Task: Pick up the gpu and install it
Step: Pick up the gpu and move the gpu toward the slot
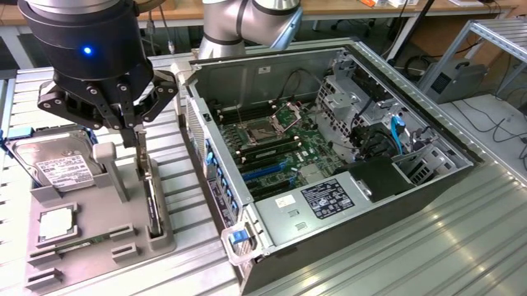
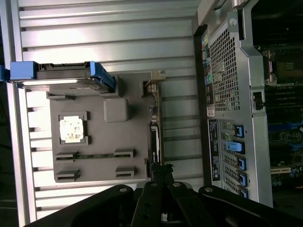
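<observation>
The gpu [image 1: 150,185] is a thin dark card standing on edge in a slot along the grey holder tray [image 1: 91,203], on the side nearest the open computer case [image 1: 428,132]. My gripper [image 1: 132,139] hangs straight over the card's far end, fingers drawn together above its top edge. In the wrist view the gpu [image 2: 155,137] runs as a narrow strip with its pale bracket at the far end, and my gripper [image 2: 160,171] hangs closed above the near end. The card still sits in its slot.
On the tray lie a silver hard drive [image 1: 53,163] in a blue-edged frame, a CPU chip [image 1: 58,223] and a slim green memory stick [image 1: 78,243]. The case lies open with the motherboard and blue expansion slots [image 1: 263,171] exposed. Ribbed metal table [image 1: 411,246] all around.
</observation>
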`<state>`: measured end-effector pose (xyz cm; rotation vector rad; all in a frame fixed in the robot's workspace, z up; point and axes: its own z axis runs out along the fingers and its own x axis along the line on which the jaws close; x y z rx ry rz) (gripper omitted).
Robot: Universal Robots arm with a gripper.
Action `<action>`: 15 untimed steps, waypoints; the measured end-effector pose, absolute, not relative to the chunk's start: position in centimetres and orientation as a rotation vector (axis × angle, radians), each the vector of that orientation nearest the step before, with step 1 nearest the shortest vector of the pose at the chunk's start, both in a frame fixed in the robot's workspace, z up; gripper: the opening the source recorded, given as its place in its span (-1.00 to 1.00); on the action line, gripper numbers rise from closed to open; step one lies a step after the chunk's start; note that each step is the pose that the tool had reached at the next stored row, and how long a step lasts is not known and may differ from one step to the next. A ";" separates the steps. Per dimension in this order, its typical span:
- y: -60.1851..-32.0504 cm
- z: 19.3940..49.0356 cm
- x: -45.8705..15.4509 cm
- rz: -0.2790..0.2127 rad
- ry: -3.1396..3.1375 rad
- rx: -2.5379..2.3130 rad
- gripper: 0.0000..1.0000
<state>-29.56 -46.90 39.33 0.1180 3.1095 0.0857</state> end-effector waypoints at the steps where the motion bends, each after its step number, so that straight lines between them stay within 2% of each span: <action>1: -46.9 39.3 -29.6 0.086 3.110 0.118 -0.77; 2: -46.9 39.3 -29.6 0.086 3.109 0.118 -0.77; 4: -46.9 39.3 -29.6 0.086 3.110 0.118 -0.54; 5: -46.9 39.3 -29.6 0.086 3.110 0.118 -0.54; 7: -46.9 39.3 -29.6 0.086 3.110 0.118 -0.29; 9: -46.9 39.3 -29.6 0.086 3.109 0.118 -0.29; 10: -46.9 39.3 -29.6 0.086 3.109 0.118 -0.15; 15: -46.9 39.3 -29.6 0.086 3.109 0.118 -0.15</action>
